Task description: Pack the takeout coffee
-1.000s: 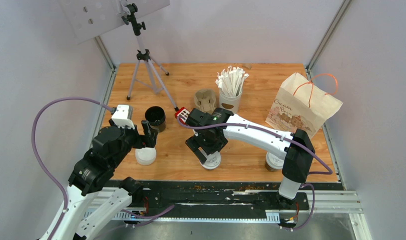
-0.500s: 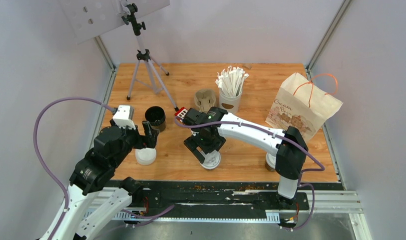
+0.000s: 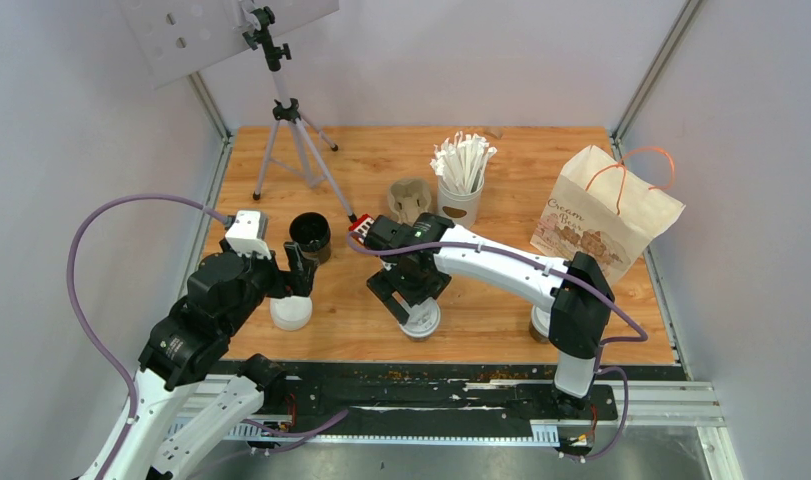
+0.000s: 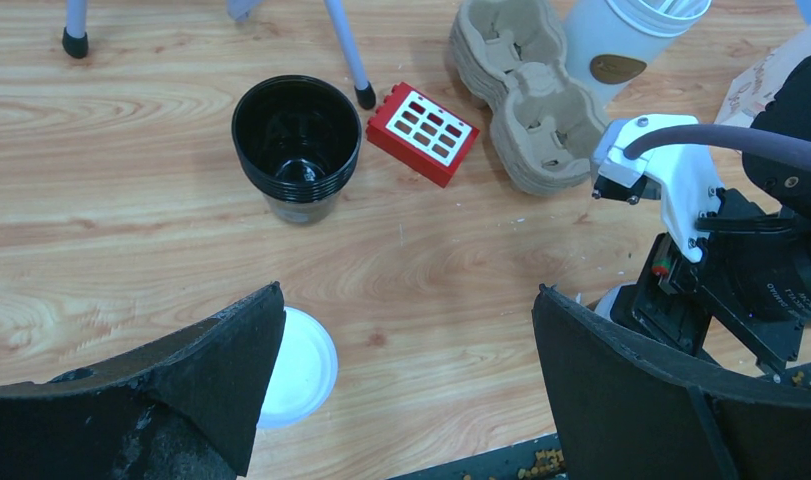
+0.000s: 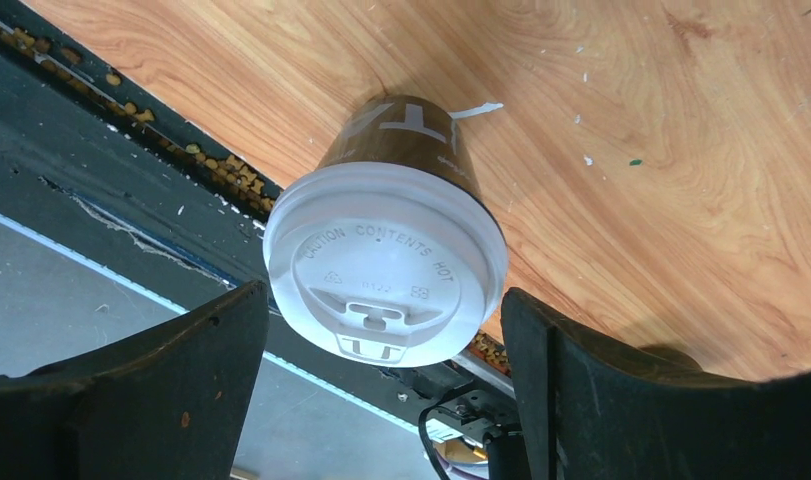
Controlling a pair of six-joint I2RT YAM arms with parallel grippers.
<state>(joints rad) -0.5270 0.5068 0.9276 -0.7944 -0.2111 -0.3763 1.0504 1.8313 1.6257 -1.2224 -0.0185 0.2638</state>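
One takeout coffee [image 5: 386, 265], a brown cup with a white lid, stands near the table's front edge [image 3: 421, 320]. My right gripper [image 5: 383, 292] is open, a finger on each side of the lid with a small gap on both sides. From above, the right gripper [image 3: 411, 298] hangs just over that cup. A second lidded brown cup [image 3: 544, 325] stands at the front right, partly hidden behind the right arm. My left gripper [image 4: 408, 292] is open over bare wood at the front left [image 3: 299, 272], with nothing between its fingers.
A white round lid [image 3: 291, 312] lies beside the left fingers. Behind it stand an open black cup [image 3: 310, 236], a red block [image 3: 363, 228], a beige pulp tray [image 3: 411, 200] and a white cup of sticks [image 3: 461, 185]. A paper bag [image 3: 601, 210] stands back right, a tripod [image 3: 286, 140] back left.
The right arm's elbow has swung left and its gripper has shifted slightly left over the lidded cup, its fingers a little wider apart. The left arm has not moved.
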